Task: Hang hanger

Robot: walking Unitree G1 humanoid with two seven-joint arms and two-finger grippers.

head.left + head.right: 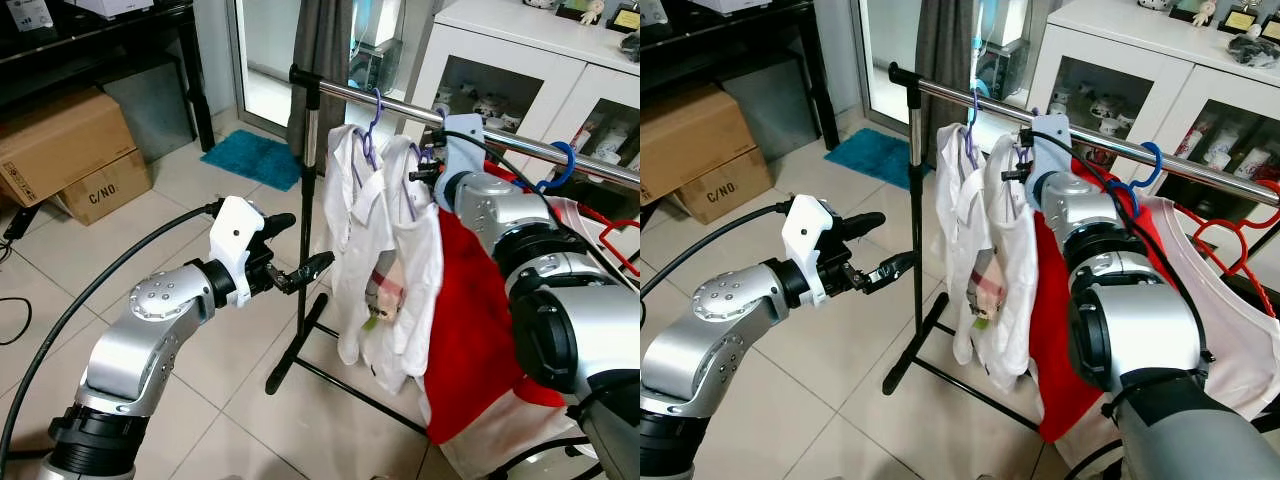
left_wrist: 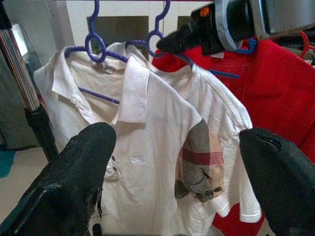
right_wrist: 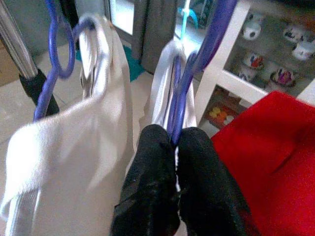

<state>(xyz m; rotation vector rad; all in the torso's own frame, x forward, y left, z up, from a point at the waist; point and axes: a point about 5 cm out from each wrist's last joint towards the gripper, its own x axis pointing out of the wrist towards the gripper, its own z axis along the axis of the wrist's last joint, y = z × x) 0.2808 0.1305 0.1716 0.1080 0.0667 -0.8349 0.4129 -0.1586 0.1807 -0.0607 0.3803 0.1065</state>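
A purple hanger (image 3: 197, 64) carrying a white T-shirt (image 1: 415, 260) is pinched at its neck by my right gripper (image 3: 175, 140), which is shut on it just below the chrome rail (image 1: 520, 142). Its hook reaches up to the rail; I cannot tell whether it rests over it. Another purple hanger (image 1: 372, 125) with a white shirt (image 1: 350, 220) hangs on the rail beside it. My left gripper (image 1: 312, 238) is open and holds nothing, level with the shirts and just in front of the rack's upright pole (image 1: 306, 200).
A red shirt (image 1: 480, 330) hangs right of the white ones, with a blue hanger (image 1: 560, 165) and a red hanger (image 1: 620, 245) further along. A white glass-door cabinet (image 1: 520, 60) stands behind. Cardboard boxes (image 1: 60, 150) and a teal mat (image 1: 255, 158) lie to the left.
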